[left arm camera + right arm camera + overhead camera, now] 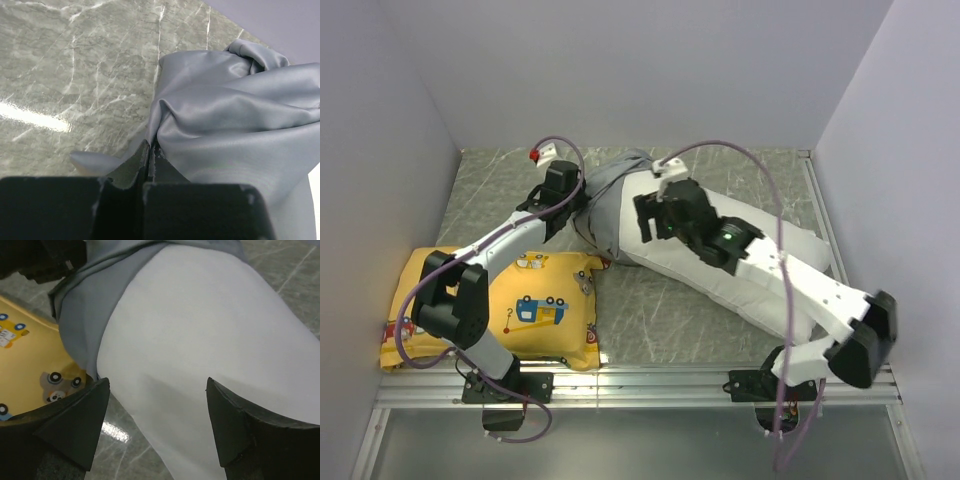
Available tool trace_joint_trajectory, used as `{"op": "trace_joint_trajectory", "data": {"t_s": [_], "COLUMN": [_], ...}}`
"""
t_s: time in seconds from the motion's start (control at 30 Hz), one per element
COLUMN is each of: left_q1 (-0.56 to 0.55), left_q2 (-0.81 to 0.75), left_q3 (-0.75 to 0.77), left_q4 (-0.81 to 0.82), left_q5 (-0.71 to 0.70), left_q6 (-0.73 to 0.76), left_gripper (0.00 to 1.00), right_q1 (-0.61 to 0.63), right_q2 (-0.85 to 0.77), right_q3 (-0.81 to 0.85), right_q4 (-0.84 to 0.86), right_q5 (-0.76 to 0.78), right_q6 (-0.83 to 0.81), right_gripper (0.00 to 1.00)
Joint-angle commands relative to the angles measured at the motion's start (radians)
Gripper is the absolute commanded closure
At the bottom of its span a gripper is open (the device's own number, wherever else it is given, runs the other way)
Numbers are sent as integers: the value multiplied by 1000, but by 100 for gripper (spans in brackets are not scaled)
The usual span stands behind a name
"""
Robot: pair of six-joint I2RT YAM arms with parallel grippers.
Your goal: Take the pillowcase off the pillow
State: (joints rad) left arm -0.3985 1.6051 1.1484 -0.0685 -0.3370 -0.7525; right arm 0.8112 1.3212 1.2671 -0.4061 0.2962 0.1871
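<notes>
Left gripper (150, 156) is clamped tight, jaws pressed together with no gap, and a fold of the pillowcase (235, 115) is pinched at their tips, with grey cloth spilling out to either side of them. How deep that fold runs between the fingers is hidden by the black gripper body filling the bottom of the wrist view. From above, the pillowcase is bunched up at the far end of the pillow (760, 262), on the left arm's side, and most of the white pillow lies bare, running diagonally across the table (660, 312) toward the right arm's base. The covered end is hard to read: the two wrists and the crumpled cloth mask it, so how much of the pillow is in the case cannot be told. Right gripper (156, 385) hangs over the bare white part with its jaws spread wide, holding nothing; whether the fingertips (90, 415) touch the fabric beneath is not clear from this angle. The pillow's near end is partly hidden under the right arm in the overhead view. The yellow printed pillow (535, 305) lies by the left arm's base, just beside the grey bundle, with its left part under that arm. Its corner shows in the right wrist view, cut off at the frame edge.
</notes>
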Motion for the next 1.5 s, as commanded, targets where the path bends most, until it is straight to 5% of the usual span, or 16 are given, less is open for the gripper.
{"op": "trace_joint_trajectory", "data": {"t_s": [0.0,0.1,0.17,0.2,0.23,0.27,0.3,0.33,0.4,0.73,0.93,1.17,1.47], "left_q1": [-14,-14,-16,-23,-26,-33,-46,-56,-109,-339,-364,-344,-97], "left_q2": [-42,-53,-71,-79,-100,-112,-125,-149,-171,-122,-27,-31,-74], "left_q3": [23,53,82,89,93,94,91,85,74,2,39,33,7], "left_q4": [29,4,-14,-34,-42,-51,-57,-68,-74,-93,-169,-188,-131], "left_q5": [10,24,27,14,6,-3,-20,-33,-92,-269,-421,-539,-318], "left_q6": [28,54,74,90,96,99,107,111,134,147,127,104,61], "left_gripper": [98,94,80,72,63,44,36,25,19,18,39,89,100], "right_q1": [20,14,-10,-21,-35,-55,-67,-82,-96,-129,-144,-181,-303], "right_q2": [142,286,370,380,380,354,336,301,268,202,168,82,-118], "right_q3": [15,32,52,52,40,-1,-23,-58,-81,-78,-87,-130,-250], "right_q4": [48,59,43,58,79,108,169,220,251,297,291,265,243], "right_q5": [38,91,89,45,14,-15,-44,-96,-123,-183,-167,-158,-210], "right_q6": [-43,-22,18,34,67,81,97,122,143,219,227,229,221], "right_gripper": [15,16,33,46,84,96,100,100,100,100,100,100,100]}}
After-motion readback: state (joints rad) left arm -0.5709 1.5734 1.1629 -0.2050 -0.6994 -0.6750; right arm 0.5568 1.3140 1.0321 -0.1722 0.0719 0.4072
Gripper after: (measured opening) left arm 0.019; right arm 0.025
